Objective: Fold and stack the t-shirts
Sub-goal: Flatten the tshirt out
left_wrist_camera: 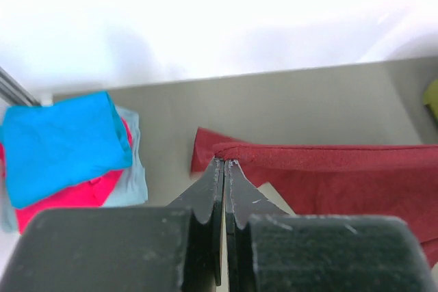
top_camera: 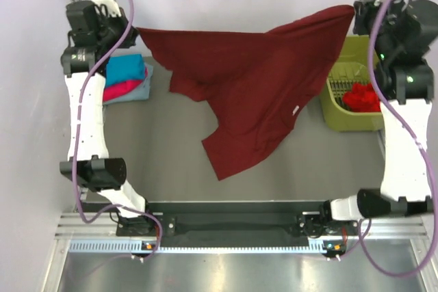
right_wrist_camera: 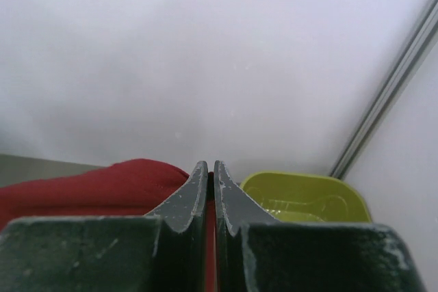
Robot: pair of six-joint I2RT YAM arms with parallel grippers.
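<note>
- Left gripper (left_wrist_camera: 224, 163): jaws pressed together, pinching a hemmed edge of the maroon shirt (left_wrist_camera: 328, 169).
- Right gripper (right_wrist_camera: 211, 166): jaws pressed together on another edge of the same shirt, with red cloth showing in the thin slit between them.
- The maroon shirt hangs stretched between the two raised grippers, its top edge running across the far side of the table (top_camera: 164, 162).
- Its body droops toward the near middle, uneven and creased, with a small white tag showing.
- I cannot tell whether its lowest corner touches the table.
- Below the left gripper, at the far left, lies a folded stack: teal shirt (left_wrist_camera: 61, 138) on top, pink-red shirt (left_wrist_camera: 68, 200) under it, grey-blue shirt (left_wrist_camera: 135, 182) at the bottom.
- At the far right, beside the right arm, the basket (top_camera: 339, 120) holds the bunched red shirt (top_camera: 361, 97).
</note>
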